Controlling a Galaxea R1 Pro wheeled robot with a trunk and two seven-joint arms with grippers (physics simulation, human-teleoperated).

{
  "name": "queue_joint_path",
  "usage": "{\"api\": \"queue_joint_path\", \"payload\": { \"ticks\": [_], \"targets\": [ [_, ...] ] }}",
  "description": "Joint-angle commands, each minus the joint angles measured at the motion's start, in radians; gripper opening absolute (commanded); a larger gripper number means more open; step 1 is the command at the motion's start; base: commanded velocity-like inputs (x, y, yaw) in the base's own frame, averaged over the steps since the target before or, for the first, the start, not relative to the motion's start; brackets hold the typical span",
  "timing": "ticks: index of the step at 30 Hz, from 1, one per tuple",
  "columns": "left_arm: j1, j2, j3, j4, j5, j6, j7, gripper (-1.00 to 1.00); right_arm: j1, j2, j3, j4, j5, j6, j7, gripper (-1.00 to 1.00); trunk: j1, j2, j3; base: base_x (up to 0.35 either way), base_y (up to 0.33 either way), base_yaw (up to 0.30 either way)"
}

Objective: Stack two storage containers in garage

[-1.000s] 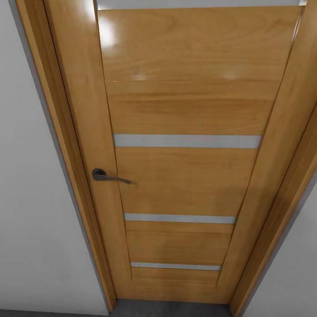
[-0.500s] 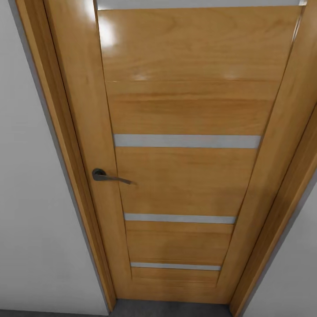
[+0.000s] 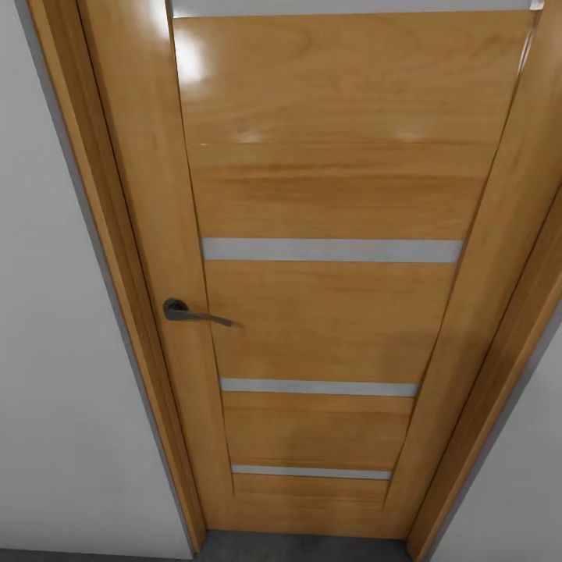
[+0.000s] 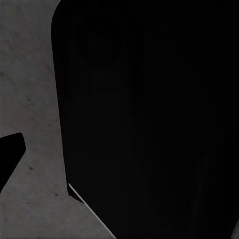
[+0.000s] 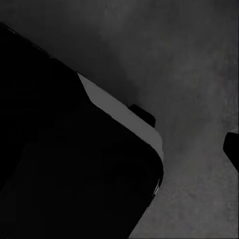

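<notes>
The head view looks down the face of a closed orange-wood door (image 3: 328, 312) set in a matching frame (image 3: 101, 257). Four frosted horizontal strips cross the door's panel: one at the very top edge of the picture, one near the middle (image 3: 332, 250), one lower (image 3: 318, 387) and a shorter one near the foot (image 3: 311, 472). A dark metal lever handle (image 3: 191, 312) sits on the door's left stile, its lever pointing toward the middle of the door. Glossy highlights lie on the upper panel. Plain white wall (image 3: 55, 390) stands to the left of the frame, and a further slice of white wall (image 3: 523, 484) shows at the lower right. A narrow band of grey concrete floor (image 3: 304, 546) runs along the foot of the door.

In the left wrist view a large black shape (image 4: 149, 119) takes up most of the picture; what it is cannot be told. Beside it lies rough, mottled grey concrete floor (image 4: 30, 99), with a small dark wedge (image 4: 9, 157) at the picture's edge.

In the right wrist view another big black body with a pale grey edge (image 5: 119, 112) covers much of the picture, over dark grey concrete floor (image 5: 199, 59). A small dark part (image 5: 232, 147) shows at the edge.

Whether either hand is open or closed cannot be told from these dark views. Where the storage containers are cannot be told.
</notes>
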Motion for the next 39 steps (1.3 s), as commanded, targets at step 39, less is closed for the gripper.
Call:
{"api": "queue_joint_path", "payload": {
  "ticks": [39],
  "targets": [
    [0.0, 0.0, -0.002, -0.001, 0.0, 0.0, 0.0, 1.0, 0.0, -0.046, -0.026, -1.261, 0.276, 0.587, -0.288, 1.0, 0.0, 0.0, -0.001, 0.0, 0.0, 0.0]
  ]
}}
